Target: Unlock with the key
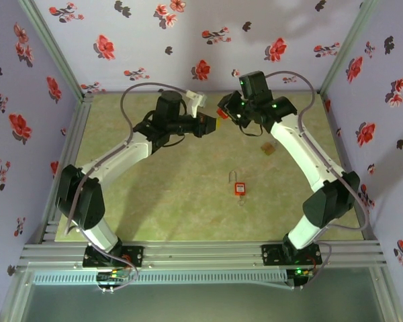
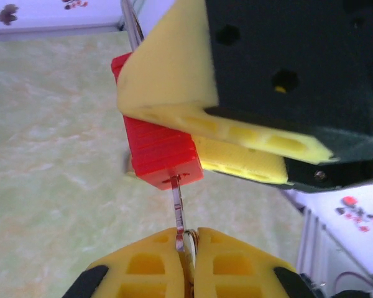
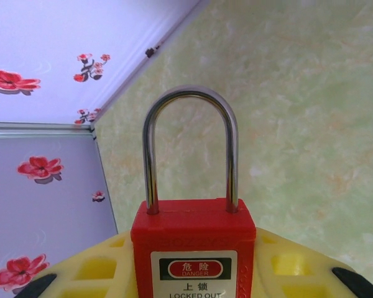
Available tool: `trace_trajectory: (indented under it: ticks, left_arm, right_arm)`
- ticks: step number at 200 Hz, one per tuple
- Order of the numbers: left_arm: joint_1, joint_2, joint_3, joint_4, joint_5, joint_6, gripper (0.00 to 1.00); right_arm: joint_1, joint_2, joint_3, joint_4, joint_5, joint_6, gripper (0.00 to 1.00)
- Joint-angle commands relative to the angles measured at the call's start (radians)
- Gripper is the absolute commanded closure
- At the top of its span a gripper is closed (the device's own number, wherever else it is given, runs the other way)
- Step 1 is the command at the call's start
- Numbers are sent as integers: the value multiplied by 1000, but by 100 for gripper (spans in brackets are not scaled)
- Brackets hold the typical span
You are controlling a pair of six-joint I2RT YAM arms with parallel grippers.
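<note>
In midair, key (image 2: 177,200) in left claw (image 2: 187,257) enters padlock (image 2: 160,151) in right claw (image 3: 193,276).

white arms (image 1: 121,157) with black joints, grey cables (image 1: 148,84), green lights (image 1: 275,104). left gripper (image 2: 185,239): yellow fingers (image 2: 143,267) with boxy cut-outs. black housing (image 2: 286,62) with holes, one screw (image 2: 321,176).

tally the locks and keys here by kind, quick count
red padlocks: 2, one in the right gripper, one on the table
keys I can make out: 1, in the left gripper
total: 3
</note>
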State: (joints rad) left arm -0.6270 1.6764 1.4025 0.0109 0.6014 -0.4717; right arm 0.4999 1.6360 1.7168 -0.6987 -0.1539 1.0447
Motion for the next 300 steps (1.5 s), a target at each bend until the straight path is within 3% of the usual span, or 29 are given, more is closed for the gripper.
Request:
trace_trajectory:
  ticks: [1, 25, 80, 117, 145, 156, 176, 195, 230, 252, 300]
  left_arm:
    - [3, 66, 44, 524, 105, -297, 100]
    - [-18, 107, 24, 713, 108, -450, 100]
    - [-38, 125, 62, 682, 61, -387, 100]
    - [-55, 116, 133, 516, 60, -257, 100]
    - [-119, 105, 206, 284, -27, -38, 100]
    - [-107, 116, 188, 346, -26, -103, 100]
    - [-58, 131, 85, 613, -41, -297, 100]
    - [-58, 96, 64, 561, -57, -232, 100]
    - [-31, 48, -50, 589, -60, -277, 58]
    - [-24, -4, -139, 603, -83, -301, 49]
    - [-26, -75, -286, 618, -85, -350, 45]
  right_arm:
    - [75, -40, -43, -118, -215, 29, 100]
    - [84, -43, -43, -125, -211, 30, 100]
    - [112, -47, -88, -102, -221, 60, 100]
    - [107, -42, -82, -134, -225, 37, 100]
    - [134, -35, -103, -91, -248, 69, 100]
    - [138, -37, -104, -90, -244, 68, 100]
    - [134, -47, -116, -99, -236, 60, 100]
    - [122, -55, -125, -115, -230, 48, 100]
    - [89, -56, -115, -155, -208, 20, 100]
    - [69, -56, -124, -176, -186, 2, 100]
    - [39, -39, -106, -225, -147, -41, 100]
